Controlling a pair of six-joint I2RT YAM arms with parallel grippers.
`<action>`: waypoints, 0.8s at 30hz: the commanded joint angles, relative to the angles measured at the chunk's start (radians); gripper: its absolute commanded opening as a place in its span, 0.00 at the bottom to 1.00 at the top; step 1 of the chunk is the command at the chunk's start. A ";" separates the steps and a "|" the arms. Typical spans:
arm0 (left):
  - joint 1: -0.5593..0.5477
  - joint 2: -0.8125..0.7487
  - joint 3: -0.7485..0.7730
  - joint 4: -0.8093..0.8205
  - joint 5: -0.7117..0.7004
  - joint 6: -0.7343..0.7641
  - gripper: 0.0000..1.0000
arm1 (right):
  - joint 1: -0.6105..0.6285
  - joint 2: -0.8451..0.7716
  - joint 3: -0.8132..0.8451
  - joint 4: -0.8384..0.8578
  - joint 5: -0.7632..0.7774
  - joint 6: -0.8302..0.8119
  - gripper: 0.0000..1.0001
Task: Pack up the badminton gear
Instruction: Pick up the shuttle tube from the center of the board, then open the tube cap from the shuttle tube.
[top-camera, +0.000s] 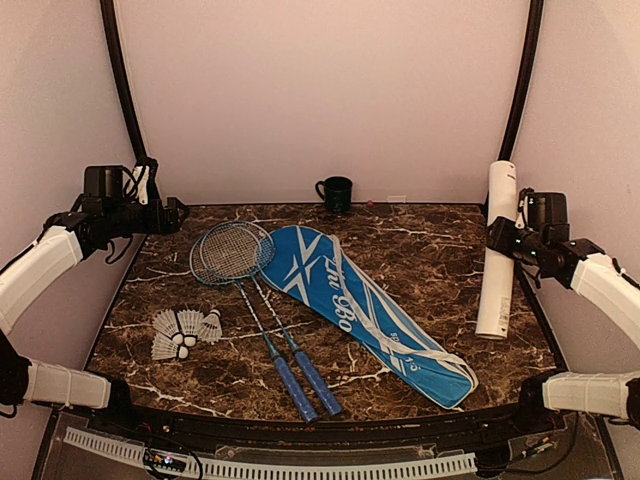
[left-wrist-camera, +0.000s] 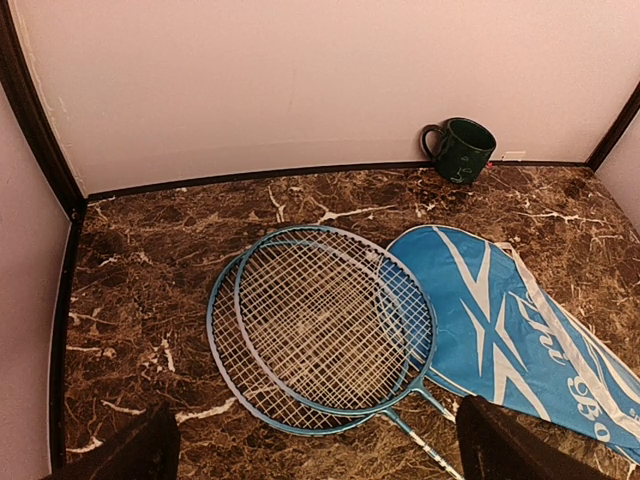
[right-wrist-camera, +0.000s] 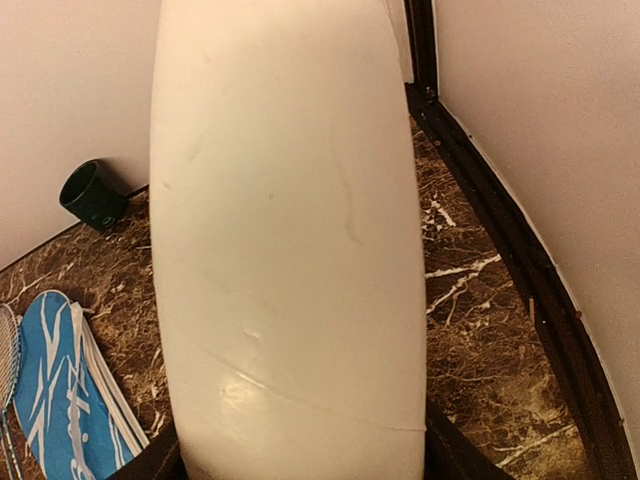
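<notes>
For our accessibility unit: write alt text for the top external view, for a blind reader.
The right end effector grips a white tube at the table's right edge. Two blue rackets, a blue cover and white shuttlecocks lie to its left; a green mug stands farther back.

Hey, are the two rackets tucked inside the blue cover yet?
No, both rackets lie bare on the table, heads overlapping, at the left edge of the cover.
</notes>
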 joint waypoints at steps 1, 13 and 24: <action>0.001 -0.006 -0.006 -0.012 0.011 0.004 0.99 | 0.039 -0.026 0.026 0.045 -0.083 -0.005 0.59; -0.042 -0.020 -0.013 0.041 0.171 -0.040 0.99 | 0.238 -0.010 -0.059 0.345 -0.199 -0.002 0.58; -0.202 -0.023 0.014 0.222 0.491 -0.099 0.99 | 0.478 0.156 -0.036 0.616 -0.231 -0.182 0.58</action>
